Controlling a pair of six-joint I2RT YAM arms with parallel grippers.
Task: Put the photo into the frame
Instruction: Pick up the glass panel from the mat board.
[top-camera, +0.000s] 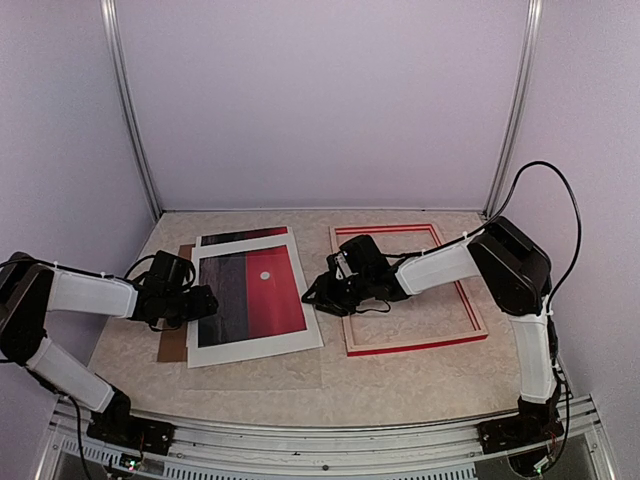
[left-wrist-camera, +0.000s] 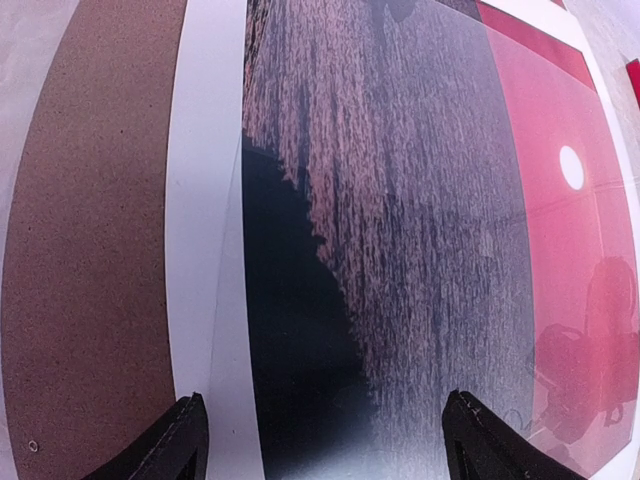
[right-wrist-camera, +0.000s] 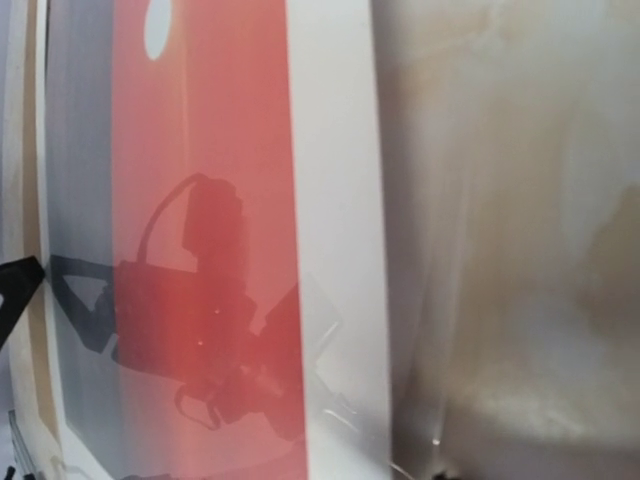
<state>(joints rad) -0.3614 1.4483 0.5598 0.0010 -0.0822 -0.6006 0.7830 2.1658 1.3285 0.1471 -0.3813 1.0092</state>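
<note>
The photo (top-camera: 262, 295), half dark and textured, half red with a white dot, lies flat at the table's left centre, bordered by a white mat (top-camera: 255, 346). Its surface is glossy and reflects the arms. The red frame (top-camera: 420, 345) lies flat to the right, with bare table inside it. My left gripper (top-camera: 203, 301) is open, low over the mat's left border and the photo's dark half (left-wrist-camera: 400, 200). My right gripper (top-camera: 316, 293) is at the mat's right edge (right-wrist-camera: 335, 200), between the mat and the frame. Its fingers do not show clearly.
A brown backing board (top-camera: 172, 345) lies under the mat's left side and shows in the left wrist view (left-wrist-camera: 90, 250). A dark-and-red strip (top-camera: 245, 237) shows past the mat's far edge. Metal posts (top-camera: 130, 110) and white walls enclose the table.
</note>
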